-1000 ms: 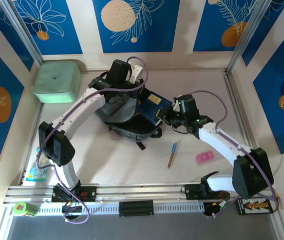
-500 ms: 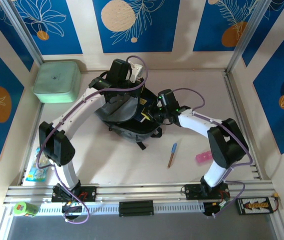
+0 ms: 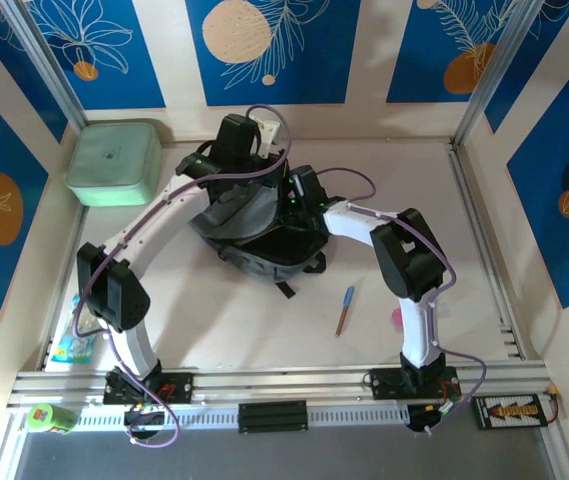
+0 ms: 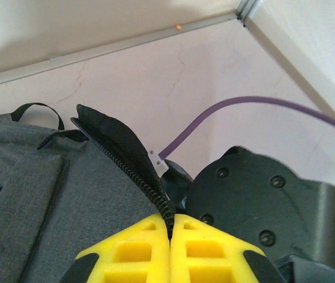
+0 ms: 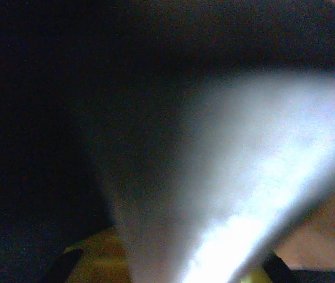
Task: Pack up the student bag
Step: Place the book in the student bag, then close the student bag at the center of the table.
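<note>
Nearest the arm bases, well short of both claws: a pen [image 3: 345, 310] and a small pink item [image 3: 397, 318] loose on the table [image 3: 214, 320], nearer than the right claw [image 5: 167, 265] and off to its right. A flat packet [image 3: 69, 345] far to the near left of the left claw [image 4: 170, 221].

Farther in, the student bag [image 3: 264, 245], slumped directly under both claws. Left claw pressed together on the bag's zipper edge [image 4: 129, 159], holding that lip up above the grey body below and to its left. Right claw buried in the opening just beside the left one, with dark lining around it and a pale blurred sheet [image 5: 226, 194] rising from between its yellow fingers [image 5: 93, 256]. Clamped on that sheet, not slack.

Judged as the insertion step. To do it well:
- Keep the left claw's pinch firm and high, holding the mouth wide.
- Drive the right claw deeper, away from the lifted lip.
- Release only after seating the load low.
- Back out straight along the entry line, clear of the zipper teeth and the purple cable [image 4: 244, 106] just beyond the left claw.

Well to the left of the left claw, about level with it: a mint-green box [image 3: 114, 162].
</note>
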